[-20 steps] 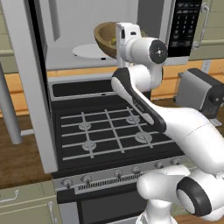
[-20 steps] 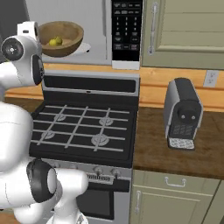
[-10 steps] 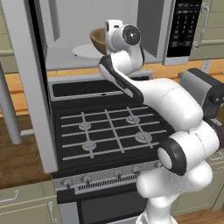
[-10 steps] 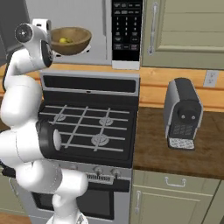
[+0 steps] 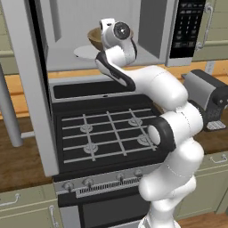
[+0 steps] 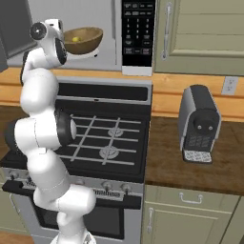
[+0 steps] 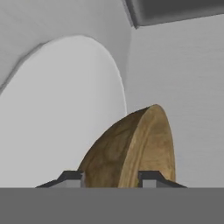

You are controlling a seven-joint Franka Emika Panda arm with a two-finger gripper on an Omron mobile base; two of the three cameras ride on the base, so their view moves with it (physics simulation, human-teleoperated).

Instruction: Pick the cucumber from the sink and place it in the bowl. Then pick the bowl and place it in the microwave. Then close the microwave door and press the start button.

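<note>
My gripper (image 7: 111, 177) is shut on the rim of the brown wooden bowl (image 7: 131, 148), one dark fingertip (image 7: 72, 177) on each side. The bowl (image 5: 94, 38) is inside the open microwave (image 5: 151, 26), over the white turntable (image 5: 84, 52). From the right base view the yellow-green cucumber (image 6: 78, 37) lies in the bowl (image 6: 88, 42). The hand (image 5: 115, 32) is at the cavity's mouth. The microwave door (image 5: 26, 89) stands swung open at the left. The black keypad panel (image 6: 137, 33) is right of the cavity. The sink is out of view.
A black gas stove (image 5: 107, 129) lies directly below the microwave, with the arm reaching up over it. A dark coffee machine (image 6: 199, 124) stands on the wooden counter (image 6: 162, 157) to the right. Beige cabinets (image 6: 200, 28) flank the microwave.
The hand has carried the bowl deeper into the microwave cavity, over the turntable. The arm's elbow has swung up and round. The base views have not shifted.
</note>
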